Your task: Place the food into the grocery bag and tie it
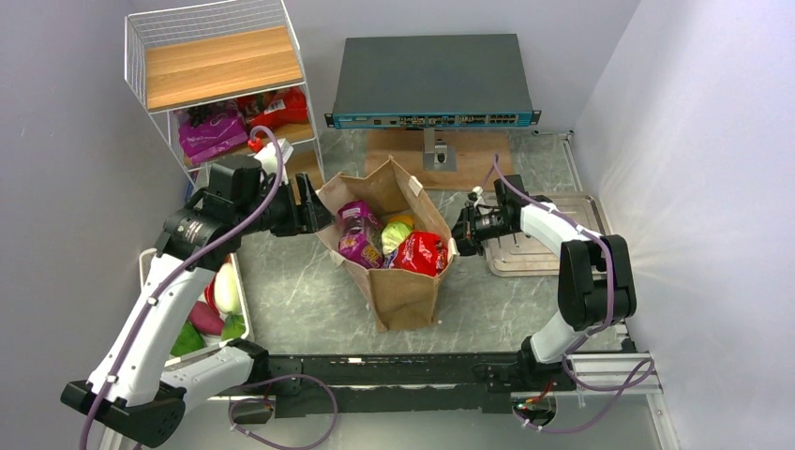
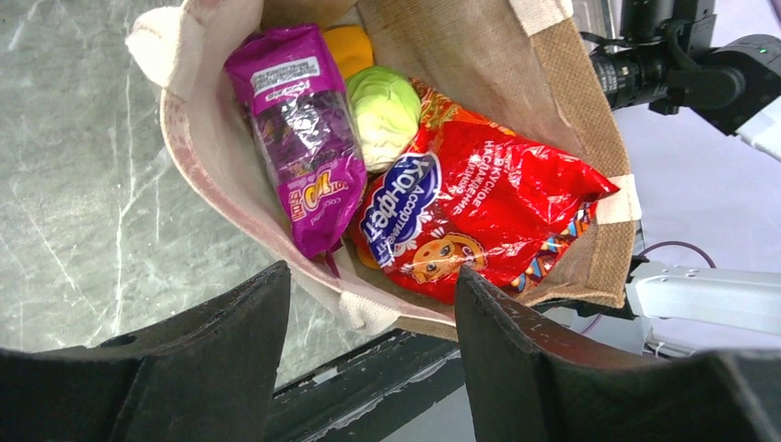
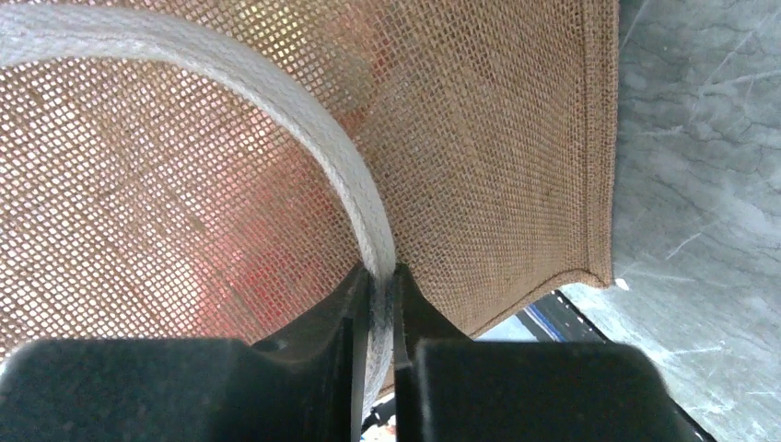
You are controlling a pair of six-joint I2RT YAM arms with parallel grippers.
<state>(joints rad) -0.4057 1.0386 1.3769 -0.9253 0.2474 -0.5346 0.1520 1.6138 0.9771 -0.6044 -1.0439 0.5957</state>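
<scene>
The tan grocery bag (image 1: 405,291) stands open mid-table. Inside lie a purple packet (image 2: 299,138), a pale-green cabbage (image 2: 387,110), a red snack packet (image 2: 479,212) and an orange piece (image 2: 345,46). My left gripper (image 1: 314,214) is open and empty at the bag's left rim; in the left wrist view its jaws (image 2: 373,276) stand wide apart over the near rim and a cream handle end (image 2: 368,308). My right gripper (image 1: 459,234) is at the bag's right side, shut on the cream handle loop (image 3: 276,101) against the bag's woven wall (image 3: 479,138).
A white wire shelf (image 1: 220,66) with purple and red packets stands at the back left. A dark network switch (image 1: 431,80) sits at the back. A metal tray (image 1: 548,253) lies right of the bag. A white basket (image 1: 242,300) with vegetables sits at the left.
</scene>
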